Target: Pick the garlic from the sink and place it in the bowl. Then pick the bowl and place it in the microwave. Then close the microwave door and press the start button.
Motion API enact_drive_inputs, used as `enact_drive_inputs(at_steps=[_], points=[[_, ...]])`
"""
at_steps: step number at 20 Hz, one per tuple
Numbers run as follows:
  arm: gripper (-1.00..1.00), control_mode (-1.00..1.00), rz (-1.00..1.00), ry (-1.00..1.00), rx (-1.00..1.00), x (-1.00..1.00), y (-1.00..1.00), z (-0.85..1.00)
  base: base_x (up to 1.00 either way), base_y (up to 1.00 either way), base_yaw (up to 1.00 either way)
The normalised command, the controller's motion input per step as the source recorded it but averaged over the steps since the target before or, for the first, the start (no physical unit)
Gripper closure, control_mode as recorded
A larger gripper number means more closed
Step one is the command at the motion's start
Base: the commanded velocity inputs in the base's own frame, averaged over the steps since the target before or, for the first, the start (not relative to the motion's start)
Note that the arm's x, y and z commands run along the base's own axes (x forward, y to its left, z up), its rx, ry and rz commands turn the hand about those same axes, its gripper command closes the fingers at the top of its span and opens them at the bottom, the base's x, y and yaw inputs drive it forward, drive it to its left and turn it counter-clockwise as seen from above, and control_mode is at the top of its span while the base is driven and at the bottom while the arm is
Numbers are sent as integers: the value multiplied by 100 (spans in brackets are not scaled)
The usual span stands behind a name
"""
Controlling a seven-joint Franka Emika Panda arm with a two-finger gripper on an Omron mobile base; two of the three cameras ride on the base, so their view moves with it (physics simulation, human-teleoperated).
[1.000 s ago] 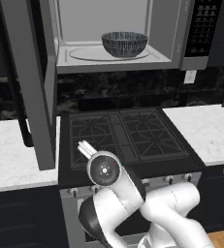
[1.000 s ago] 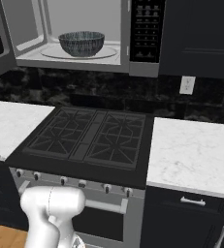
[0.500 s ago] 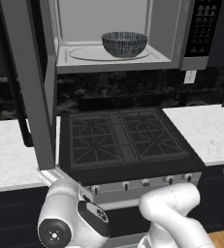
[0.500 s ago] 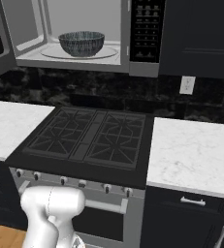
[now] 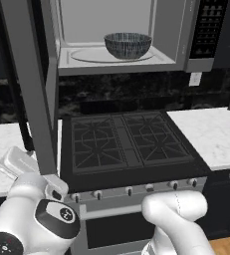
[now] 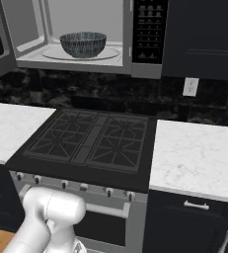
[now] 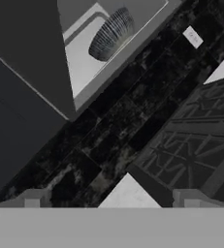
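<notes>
One bowl [image 5: 128,45] inside microwave [image 5: 117,35]; door [image 5: 31,84] open.

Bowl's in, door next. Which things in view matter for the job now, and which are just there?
Job:
bowl, on the turntable
microwave, cavity open
microwave door, swung open to the left
gripper, jaws open, holding nothing

Just there:
stove
wall outlet

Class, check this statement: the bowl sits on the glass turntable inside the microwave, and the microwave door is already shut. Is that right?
One part is wrong: the microwave door is not shut, it stands swung wide open to the left, as the left base view shows. The rest holds: the bowl does sit on the glass turntable inside the microwave.
</notes>
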Motion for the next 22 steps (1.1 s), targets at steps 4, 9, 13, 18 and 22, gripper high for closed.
enact_drive_inputs(at_steps=[4,9,13,18,22], points=[[-100,-100,-2,-13,8,0,-43,76,0,0,0],[-100,-100,0,-12,16,0,-93,68,0,0,0],[-100,-100,0,-16,21,-10,-100,34,0,0,0],[-100,-100,0,-17,21,-1,-100,37,0,0,0],[-100,-100,-4,-8,18,26,-100,43,0,0,0]])
